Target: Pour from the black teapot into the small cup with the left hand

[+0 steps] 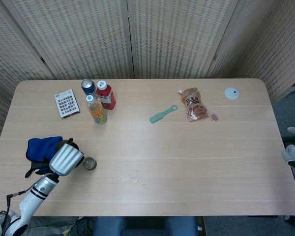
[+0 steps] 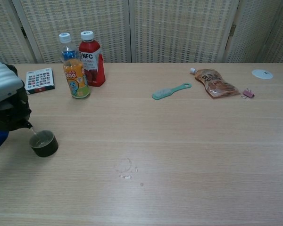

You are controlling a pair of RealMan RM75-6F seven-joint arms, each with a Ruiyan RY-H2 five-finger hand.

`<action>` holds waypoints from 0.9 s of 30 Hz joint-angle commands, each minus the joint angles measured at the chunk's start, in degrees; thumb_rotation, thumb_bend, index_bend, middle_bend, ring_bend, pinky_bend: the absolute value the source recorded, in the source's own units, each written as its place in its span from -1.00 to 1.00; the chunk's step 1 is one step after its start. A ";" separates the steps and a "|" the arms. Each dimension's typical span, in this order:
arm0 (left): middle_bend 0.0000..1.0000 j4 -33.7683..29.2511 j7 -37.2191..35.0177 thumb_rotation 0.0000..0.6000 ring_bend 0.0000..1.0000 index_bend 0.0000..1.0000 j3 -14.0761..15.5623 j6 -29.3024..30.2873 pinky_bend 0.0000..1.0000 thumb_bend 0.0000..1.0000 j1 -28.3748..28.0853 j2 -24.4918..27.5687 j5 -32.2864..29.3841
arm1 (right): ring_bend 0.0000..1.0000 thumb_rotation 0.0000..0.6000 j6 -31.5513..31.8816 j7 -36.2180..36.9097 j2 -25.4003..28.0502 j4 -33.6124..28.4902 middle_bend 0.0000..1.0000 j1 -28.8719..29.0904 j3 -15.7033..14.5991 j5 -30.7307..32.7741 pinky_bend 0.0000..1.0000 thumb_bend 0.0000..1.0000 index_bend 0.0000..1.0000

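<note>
My left hand [image 1: 66,159] [image 2: 4,84] grips the black teapot [image 2: 12,115], which is held above the table at the left edge and mostly hidden under the silver hand in the head view. The pot's spout points down and right, just above the near-left rim of the small dark cup [image 2: 43,143] [image 1: 89,163]. A thin stream seems to run from the spout into the cup, which holds pale liquid. My right hand is in neither view.
A blue cloth [image 1: 43,147] lies just left of the teapot. At the back left stand an orange bottle [image 2: 75,70], a red NFC bottle [image 2: 90,59], a can [image 1: 88,86] and a card [image 2: 39,80]. Further right lie a green brush [image 2: 170,91], a pouch [image 2: 214,83], a pink clip [image 2: 248,93] and a white disc [image 2: 262,73].
</note>
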 commanded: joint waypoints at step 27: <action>1.00 0.00 0.87 0.75 1.00 1.00 0.09 -0.09 -0.12 -0.14 0.27 -0.18 0.22 | -0.61 1.00 0.48 0.43 0.07 0.07 -0.56 -0.38 -0.04 -0.15 -0.66 -0.68 -0.36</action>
